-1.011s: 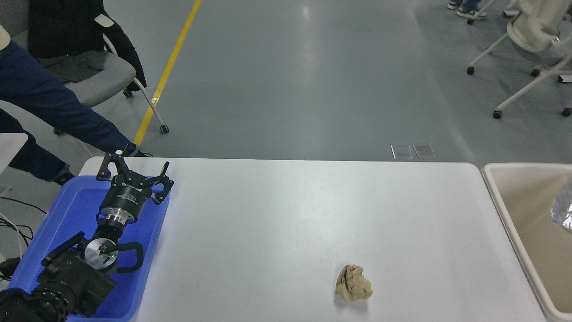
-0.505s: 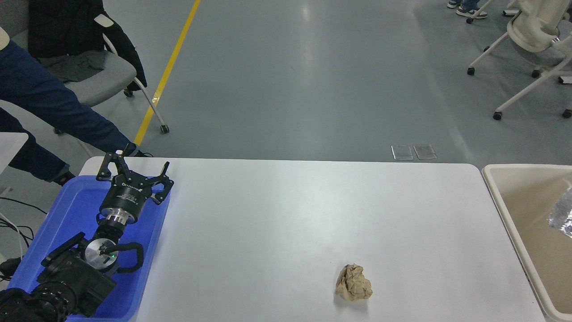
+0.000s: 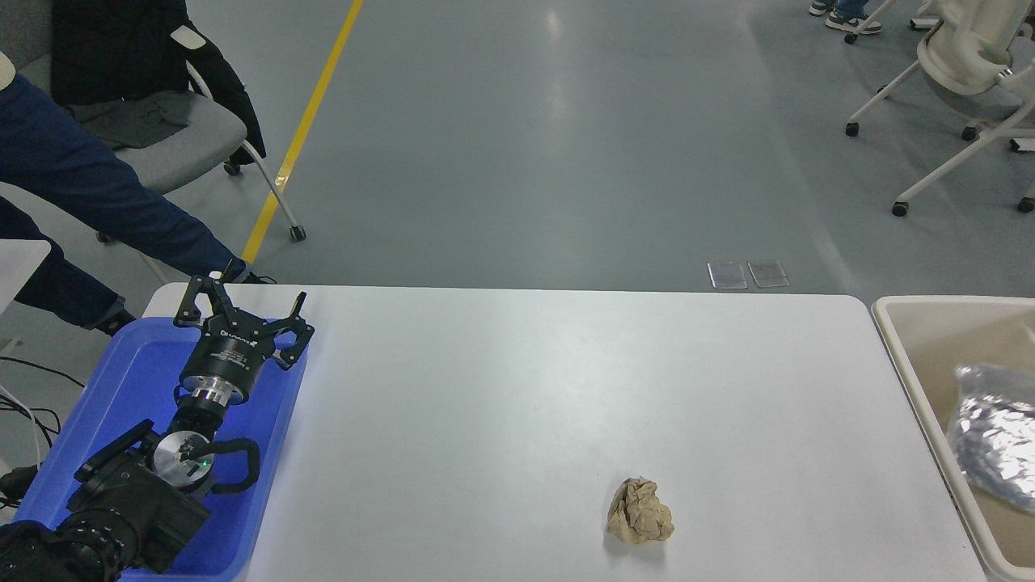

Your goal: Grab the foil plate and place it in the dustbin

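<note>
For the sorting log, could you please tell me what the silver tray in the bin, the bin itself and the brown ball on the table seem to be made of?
The silver tray looks like thin aluminium foil: shiny, crinkled, with broken reflections. The bin seems to be moulded plastic: cream-beige, smooth, with a thick rounded rim. The brown ball looks like crumpled paper: matt tan with sharp creases.
</note>
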